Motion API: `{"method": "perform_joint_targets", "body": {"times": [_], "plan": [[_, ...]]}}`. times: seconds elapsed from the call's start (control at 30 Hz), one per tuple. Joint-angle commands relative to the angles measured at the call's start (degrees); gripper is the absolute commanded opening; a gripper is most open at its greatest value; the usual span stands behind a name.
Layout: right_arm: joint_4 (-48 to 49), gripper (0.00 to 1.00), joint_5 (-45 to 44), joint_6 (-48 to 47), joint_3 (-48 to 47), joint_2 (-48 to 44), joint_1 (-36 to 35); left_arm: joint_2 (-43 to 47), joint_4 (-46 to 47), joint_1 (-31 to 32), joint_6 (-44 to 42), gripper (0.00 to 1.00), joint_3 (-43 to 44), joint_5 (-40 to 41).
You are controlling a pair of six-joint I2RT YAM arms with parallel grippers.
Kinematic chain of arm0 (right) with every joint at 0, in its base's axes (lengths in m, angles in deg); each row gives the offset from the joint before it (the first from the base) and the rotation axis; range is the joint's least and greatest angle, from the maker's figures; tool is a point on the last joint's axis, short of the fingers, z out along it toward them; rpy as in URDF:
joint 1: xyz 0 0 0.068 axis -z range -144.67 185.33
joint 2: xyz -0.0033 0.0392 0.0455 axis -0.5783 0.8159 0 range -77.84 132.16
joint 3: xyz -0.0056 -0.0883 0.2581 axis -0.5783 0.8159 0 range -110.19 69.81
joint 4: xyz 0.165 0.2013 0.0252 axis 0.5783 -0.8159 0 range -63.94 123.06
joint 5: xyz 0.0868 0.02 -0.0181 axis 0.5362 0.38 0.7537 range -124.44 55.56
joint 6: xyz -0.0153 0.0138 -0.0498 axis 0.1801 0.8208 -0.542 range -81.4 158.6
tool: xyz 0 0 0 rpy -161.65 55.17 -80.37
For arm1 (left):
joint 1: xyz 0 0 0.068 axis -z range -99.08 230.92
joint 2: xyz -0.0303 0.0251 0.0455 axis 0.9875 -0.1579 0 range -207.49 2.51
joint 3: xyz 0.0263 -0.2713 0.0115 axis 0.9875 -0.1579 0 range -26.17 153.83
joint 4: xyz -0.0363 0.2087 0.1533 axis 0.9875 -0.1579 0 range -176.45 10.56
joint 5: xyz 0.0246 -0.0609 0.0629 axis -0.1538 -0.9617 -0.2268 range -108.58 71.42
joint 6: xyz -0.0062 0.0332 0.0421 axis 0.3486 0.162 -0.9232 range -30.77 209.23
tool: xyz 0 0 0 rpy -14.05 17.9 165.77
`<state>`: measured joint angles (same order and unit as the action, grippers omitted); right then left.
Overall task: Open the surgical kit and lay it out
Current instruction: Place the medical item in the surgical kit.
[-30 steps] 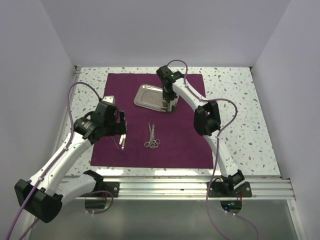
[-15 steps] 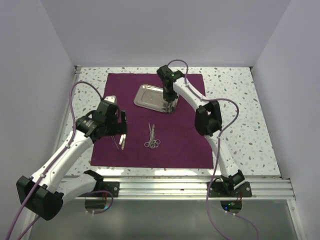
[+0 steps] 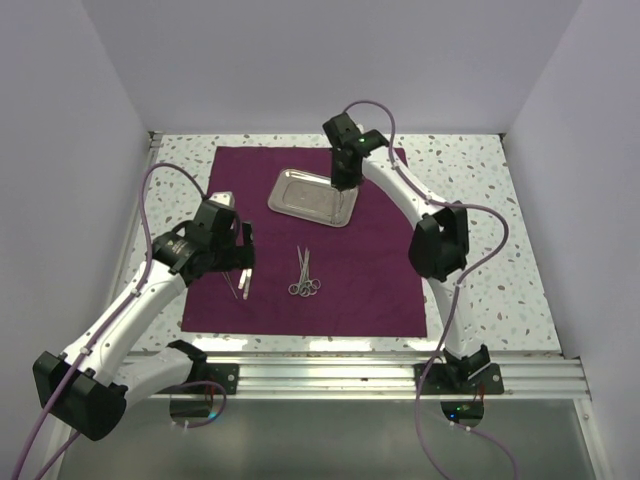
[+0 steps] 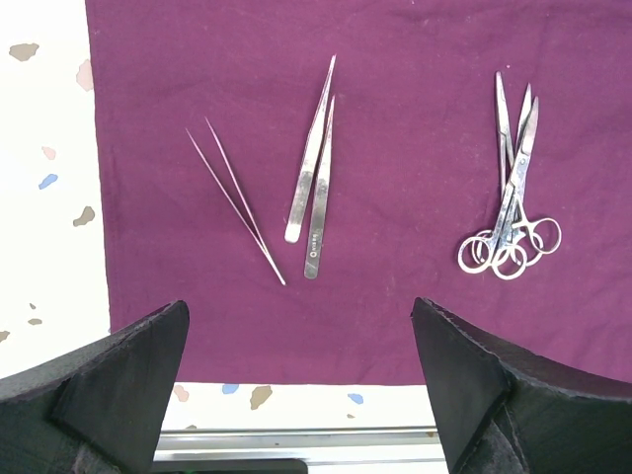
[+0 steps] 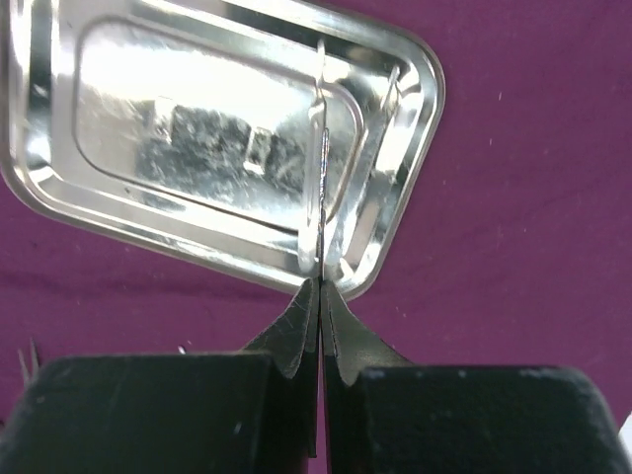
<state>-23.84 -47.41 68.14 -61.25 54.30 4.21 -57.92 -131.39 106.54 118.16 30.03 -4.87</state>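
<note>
Right claw (image 5: 321,286): pressed together above the shiny rectangular steel tray (image 5: 427,94), which sits on the cloth's far part. A thin silver sliver rises from its tips; instrument or reflection, cannot tell.

Left claw (image 4: 299,308): spread wide, empty, over the flat silver tweezers (image 4: 314,178) and a finer needle-thin pair (image 4: 235,197).

Ring-handled silver scissors and forceps (image 4: 509,212): bunched, overlapping.

Dark plum cloth wrap (image 3: 370,280): open, flat, matte, on the speckled counter (image 3: 480,230).

Judgement: unwrapping done; spacing the instruments remains.

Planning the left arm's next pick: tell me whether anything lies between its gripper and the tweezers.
Nothing visible does. The open left gripper hangs above the tweezers on the cloth; the scissors lie apart to one side.
</note>
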Motion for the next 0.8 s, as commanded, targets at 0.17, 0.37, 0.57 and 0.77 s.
{"method": "perform_joint_targets", "body": {"times": [0.17,0.37,0.57,0.77], "plan": [[6.97,0.0,3.56,-0.53,29.48,-22.25,-0.09,-2.24,2.81,-0.31,-1.15,1.0,4.6,0.87],[15.05,0.0,9.27,1.39,54.02,-38.15,-0.88,-9.69,4.39,-0.31,-2.64,1.0,10.84,1.76],[22.09,0.0,12.71,4.03,68.48,-42.93,-3.24,-14.19,4.92,-0.31,-3.09,1.0,14.98,0.09],[25.09,0.0,12.45,3.6,70.42,-40.38,-3.69,-14.81,4.4,-0.31,-3.0,0.99,15.6,-0.27]]}}
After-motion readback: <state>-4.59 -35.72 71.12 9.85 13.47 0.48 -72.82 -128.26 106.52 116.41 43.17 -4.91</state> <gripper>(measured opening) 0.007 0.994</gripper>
